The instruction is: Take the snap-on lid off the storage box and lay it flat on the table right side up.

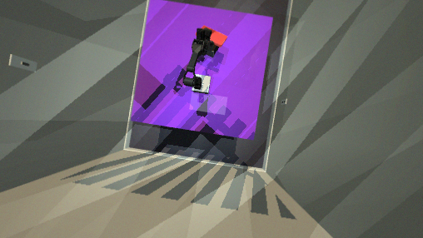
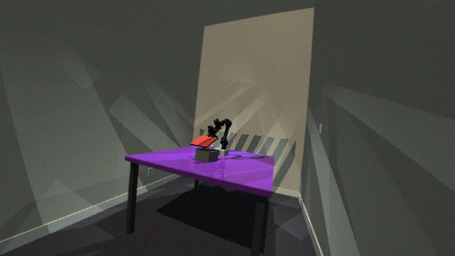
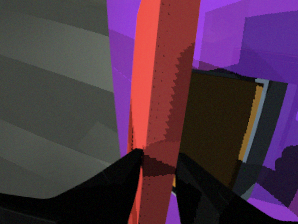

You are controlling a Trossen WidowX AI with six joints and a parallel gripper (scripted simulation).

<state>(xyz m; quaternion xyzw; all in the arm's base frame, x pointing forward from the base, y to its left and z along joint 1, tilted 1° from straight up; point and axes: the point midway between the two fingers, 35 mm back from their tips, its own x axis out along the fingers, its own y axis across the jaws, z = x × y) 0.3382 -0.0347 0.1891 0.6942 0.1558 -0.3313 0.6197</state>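
The red lid is off the storage box and held above it, tilted in the exterior view. The grey box stands on the purple table, with its top open. The wrist view shows its dark inside and an orange-brown inner wall, to the right of the lid. My gripper is shut on the lid, with one finger on each side of its edge. In the top view the arm and lid mostly hide the box.
The arm's white base plate stands on the table near the box. The table's side edge shows left of the lid in the wrist view. Grey walls stand around the table, and strong light and shadow patches cross it.
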